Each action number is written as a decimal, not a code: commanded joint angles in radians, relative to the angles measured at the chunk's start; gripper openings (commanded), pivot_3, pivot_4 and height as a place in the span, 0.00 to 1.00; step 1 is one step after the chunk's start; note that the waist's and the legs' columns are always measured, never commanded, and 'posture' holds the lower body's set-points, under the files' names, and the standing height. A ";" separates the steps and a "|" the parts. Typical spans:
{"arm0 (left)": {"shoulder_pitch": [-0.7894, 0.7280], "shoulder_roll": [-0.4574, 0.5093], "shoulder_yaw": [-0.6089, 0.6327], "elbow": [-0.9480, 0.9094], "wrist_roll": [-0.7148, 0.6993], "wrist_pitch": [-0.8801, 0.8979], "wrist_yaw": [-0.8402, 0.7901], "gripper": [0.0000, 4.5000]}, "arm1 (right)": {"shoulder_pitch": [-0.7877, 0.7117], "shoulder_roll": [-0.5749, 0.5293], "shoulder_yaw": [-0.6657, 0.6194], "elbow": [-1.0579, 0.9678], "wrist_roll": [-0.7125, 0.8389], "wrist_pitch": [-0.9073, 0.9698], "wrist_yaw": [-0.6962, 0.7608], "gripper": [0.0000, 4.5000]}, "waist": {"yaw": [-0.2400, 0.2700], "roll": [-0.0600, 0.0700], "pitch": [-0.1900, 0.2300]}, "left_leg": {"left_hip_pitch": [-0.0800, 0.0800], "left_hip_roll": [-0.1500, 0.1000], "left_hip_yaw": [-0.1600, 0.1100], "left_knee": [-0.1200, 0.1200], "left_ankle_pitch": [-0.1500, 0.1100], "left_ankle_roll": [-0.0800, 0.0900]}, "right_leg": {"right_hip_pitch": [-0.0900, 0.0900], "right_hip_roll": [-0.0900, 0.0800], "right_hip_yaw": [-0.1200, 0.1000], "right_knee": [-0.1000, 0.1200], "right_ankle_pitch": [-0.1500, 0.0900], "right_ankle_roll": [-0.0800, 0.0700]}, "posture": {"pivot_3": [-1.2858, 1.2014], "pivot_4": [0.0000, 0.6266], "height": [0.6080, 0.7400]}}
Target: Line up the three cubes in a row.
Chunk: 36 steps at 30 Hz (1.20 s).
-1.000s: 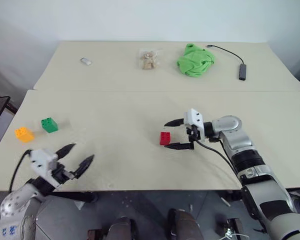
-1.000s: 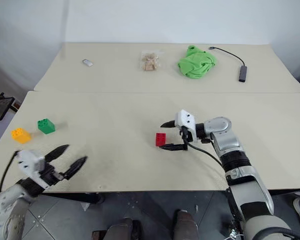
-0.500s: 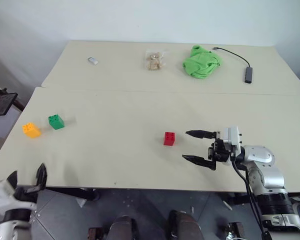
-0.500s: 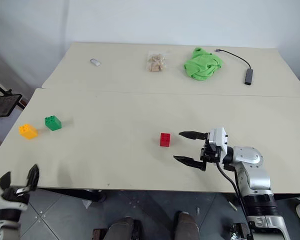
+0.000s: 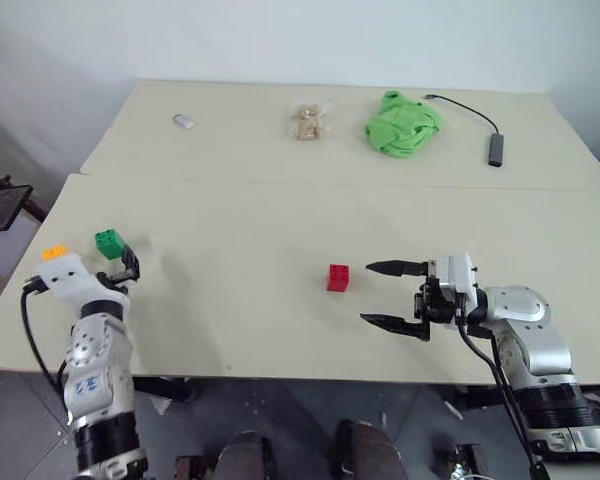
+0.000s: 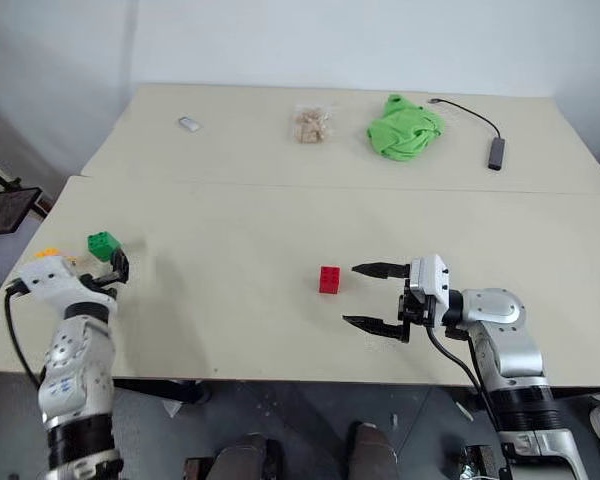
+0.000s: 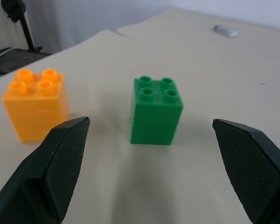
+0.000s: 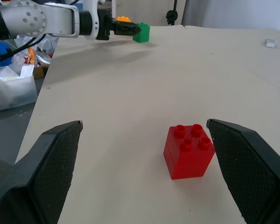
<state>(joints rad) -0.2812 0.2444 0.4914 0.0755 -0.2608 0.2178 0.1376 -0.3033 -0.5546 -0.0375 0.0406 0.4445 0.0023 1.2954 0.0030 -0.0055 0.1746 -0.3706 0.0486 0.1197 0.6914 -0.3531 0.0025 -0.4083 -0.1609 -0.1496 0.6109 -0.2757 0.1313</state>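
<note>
At left of the head view, the left gripper sits just below the green cube, mostly hiding the yellow-orange cube. Mid-frame, the red cube rests left of the right gripper, whose fingers are spread and empty.

Left wrist view: fingers splayed, seemingly touching neither cube.

Right wrist view: red cube right of centre, untouched.

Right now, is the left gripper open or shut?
Open: the left gripper has its fingers spread wide, the green cube ahead between them, untouched.
</note>
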 commanded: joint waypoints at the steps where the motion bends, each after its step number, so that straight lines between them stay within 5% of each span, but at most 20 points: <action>1: -0.063 0.027 -0.008 0.084 0.029 -0.056 0.005 1.00 | 0.032 -0.006 -0.016 -0.054 0.023 0.004 -0.022 0.99 | 0.002 0.000 0.000 | 0.000 0.000 0.000 0.000 0.000 0.000 | 0.000 0.000 0.000 0.000 0.000 0.000 | 0.52 0.24 1.00; 3: -0.080 0.036 -0.010 0.122 0.048 -0.080 0.018 1.00 | 0.051 -0.004 -0.016 -0.071 0.025 0.010 -0.037 0.99 | 0.001 -0.001 0.000 | 0.000 0.000 0.000 0.000 0.000 0.001 | 0.000 0.000 0.000 -0.001 0.000 0.000 | 0.52 0.24 1.00; 13: -0.073 0.055 -0.030 0.214 0.006 -0.196 -0.130 0.33 | 0.097 0.006 -0.015 -0.110 0.026 0.034 -0.101 1.00 | -0.002 -0.001 0.000 | 0.000 0.000 0.000 0.000 0.000 0.000 | 0.000 0.000 0.000 0.000 0.000 0.001 | 0.52 0.24 1.00; 17: 0.014 0.069 -0.066 0.019 -0.214 -0.220 -0.499 0.33 | 0.156 0.007 -0.034 -0.145 0.021 0.034 -0.149 1.00 | -0.002 -0.001 0.000 | 0.000 0.000 0.000 0.000 0.000 0.000 | 0.000 0.000 0.000 0.000 0.000 0.001 | 0.52 0.24 1.00; 20: 0.125 0.249 -0.225 -0.121 -0.274 -0.092 -0.878 0.33 | 0.204 -0.021 -0.063 -0.172 0.023 0.030 -0.162 1.00 | -0.005 -0.001 0.000 | -0.001 0.000 0.000 0.000 -0.001 0.000 | -0.001 0.000 -0.001 0.000 0.000 0.001 | 0.52 0.24 1.00; 23: 0.076 0.342 -0.312 -0.107 -0.282 -0.072 -1.062 0.33 | 0.224 -0.058 -0.089 -0.173 0.031 0.044 -0.160 1.00 | 0.000 0.002 0.001 | 0.000 0.000 0.002 0.001 -0.001 0.000 | 0.000 0.000 0.001 0.000 0.000 0.000 | 0.52 0.24 1.00; 28: -0.171 0.388 -0.529 0.228 -0.114 -0.264 -1.427 0.33 | 0.240 -0.107 -0.091 -0.212 0.048 0.098 -0.152 1.00 | 0.003 0.003 0.001 | 0.000 0.000 0.002 0.003 -0.001 0.000 | 0.000 0.000 0.002 0.000 -0.001 -0.002 | 0.52 0.24 1.00; 36: -0.472 0.291 -0.581 0.702 -0.007 -0.507 -1.597 0.33 | 0.325 -0.113 -0.130 -0.320 0.062 0.139 -0.212 1.00 | -0.003 0.001 0.001 | -0.002 0.000 0.003 0.001 -0.001 0.000 | -0.001 0.002 0.000 -0.001 0.000 0.000 | 0.52 0.24 1.00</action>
<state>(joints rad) -0.7314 0.5382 -0.0961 0.7300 -0.2802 -0.2497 -1.4324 0.0080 -0.6557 -0.1361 -0.2333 0.4848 0.1361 1.0950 0.0001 -0.0042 0.1759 -0.3728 0.0489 0.1223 0.6927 -0.3540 0.0029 -0.4098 -0.1592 -0.1492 0.6092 -0.2758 0.1312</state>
